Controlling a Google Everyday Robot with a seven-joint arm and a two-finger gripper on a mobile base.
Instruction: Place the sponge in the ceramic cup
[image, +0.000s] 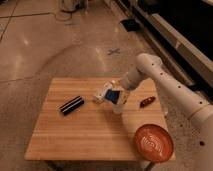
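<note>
Gripper (118, 94) above middle of wooden table (75, 135), pinching dark-blue sponge (114, 96) just over rim of white ceramic cup (119, 107). White bottle (102, 94) beside sponge. Black striped bar (72, 105) well apart on left side of bottle. Small red object (146, 101) beside arm. Orange-red plate (153, 142) at near corner.

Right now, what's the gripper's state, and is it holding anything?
Gripper: closed, holding the sponge, just above the ceramic cup.
</note>
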